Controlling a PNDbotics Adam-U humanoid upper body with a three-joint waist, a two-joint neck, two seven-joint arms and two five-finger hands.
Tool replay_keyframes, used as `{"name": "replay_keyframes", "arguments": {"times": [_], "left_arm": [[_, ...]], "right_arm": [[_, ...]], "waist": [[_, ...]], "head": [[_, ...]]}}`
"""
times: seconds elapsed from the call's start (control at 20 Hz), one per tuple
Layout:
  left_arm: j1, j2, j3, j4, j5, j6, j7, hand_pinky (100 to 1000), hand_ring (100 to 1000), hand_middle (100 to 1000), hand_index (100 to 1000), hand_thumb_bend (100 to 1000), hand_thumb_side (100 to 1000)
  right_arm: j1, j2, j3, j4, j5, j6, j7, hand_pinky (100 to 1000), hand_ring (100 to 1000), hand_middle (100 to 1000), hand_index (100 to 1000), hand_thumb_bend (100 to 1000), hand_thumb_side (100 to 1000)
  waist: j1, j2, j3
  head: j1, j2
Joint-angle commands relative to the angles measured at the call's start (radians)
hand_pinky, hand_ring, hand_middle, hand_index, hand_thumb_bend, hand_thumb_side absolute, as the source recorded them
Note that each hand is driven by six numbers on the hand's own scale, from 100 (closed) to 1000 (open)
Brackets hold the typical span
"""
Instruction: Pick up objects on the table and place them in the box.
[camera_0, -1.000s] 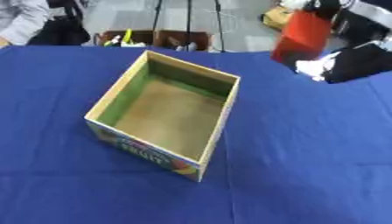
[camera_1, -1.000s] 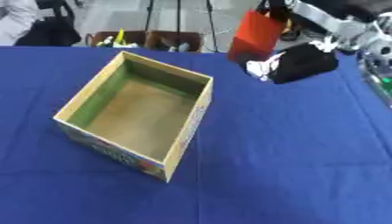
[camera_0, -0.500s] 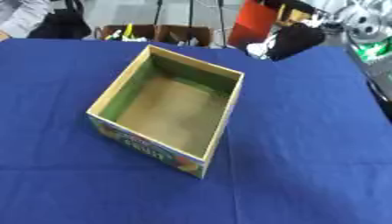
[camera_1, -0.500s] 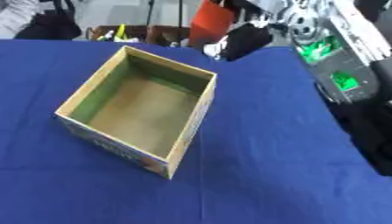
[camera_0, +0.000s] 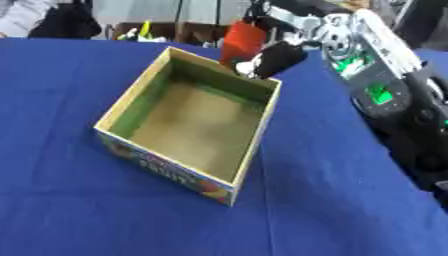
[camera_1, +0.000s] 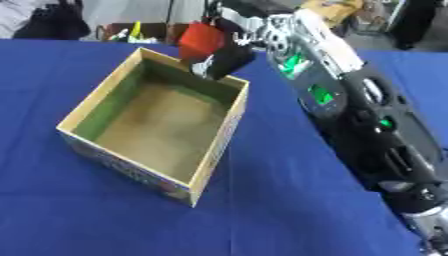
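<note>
Cardboard box (camera_0: 188, 125), open at the top, is set askew on the blue tabletop (camera_0: 70, 210), with one corner turned towards the near edge. Its inner walls are seen to be green, its floor plain brown, and nothing can be made out inside it. Colourful printing is shown on its near outer wall, but the lettering cannot be read.

The right arm (camera_1: 350, 100) is brought in from the right side and is stretched across to the far rim of the box. It is black with silver joints, and green lights are shown along it. The right hand (camera_0: 278, 59) is held at the far right corner of the box, just above the rim. A red object (camera_0: 241, 39), flat-sided and roughly rectangular, is held at this hand, tilted, with its lower edge just over the far wall of the box. The fingers are blurred, so how they are closed round the red object cannot be told exactly; a small white patch is seen just below the dark hand, at the box's rim.

The left hand is not shown in either view.

Beyond the far edge of the tabletop, a dark crate (camera_0: 166, 32) with small yellow and pale items in it is seen, and dark stand legs behind it.
</note>
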Motion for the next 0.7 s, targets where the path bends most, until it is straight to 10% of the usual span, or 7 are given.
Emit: {"name": "replay_keyframes", "arguments": {"times": [0.05,0.7], "left_arm": [[-0.017,0.007,-0.003,-0.02,0.004,-0.002,-0.004,694,790,757,844,100,941],[-0.029,-0.006,-0.006,-0.02,0.011,-0.004,-0.008,694,791,752,843,100,939]], "right_arm": [[-0.034,0.025,-0.003,0.047,0.026,-0.012,-0.007,623,636,360,487,100,411],[-0.028,0.18,-0.008,0.243,0.138,-0.022,-0.058,623,641,367,488,100,392]], "waist": [[0.001,-0.018,0.005],[0.001,-0.022,0.021]], "head": [[-0.005,-0.012],[-0.021,-0.022]]}}
